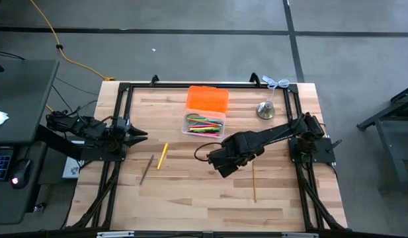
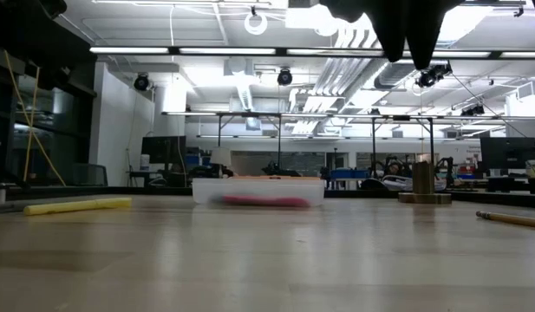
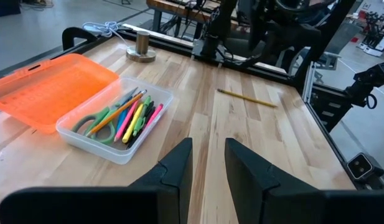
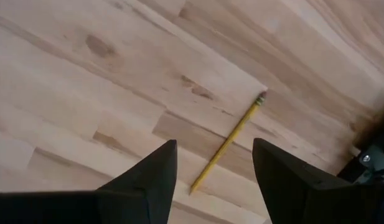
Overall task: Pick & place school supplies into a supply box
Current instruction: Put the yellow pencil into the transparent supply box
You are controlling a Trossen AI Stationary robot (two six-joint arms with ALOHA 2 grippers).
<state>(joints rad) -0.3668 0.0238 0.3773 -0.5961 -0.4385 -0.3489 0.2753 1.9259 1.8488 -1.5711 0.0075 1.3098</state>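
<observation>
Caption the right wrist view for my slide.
Open right gripper above a yellow pencil lying on the wooden table.

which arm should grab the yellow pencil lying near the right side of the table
Right. Its tool is open above the table with the yellow pencil lying between its fingers in the wrist view. The left tool waits at the table's left edge, far from that pencil and nearer other supplies.

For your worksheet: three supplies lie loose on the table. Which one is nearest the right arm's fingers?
The yellow pencil right of centre, alone; the yellow marker and dark pencil lie left.
</observation>
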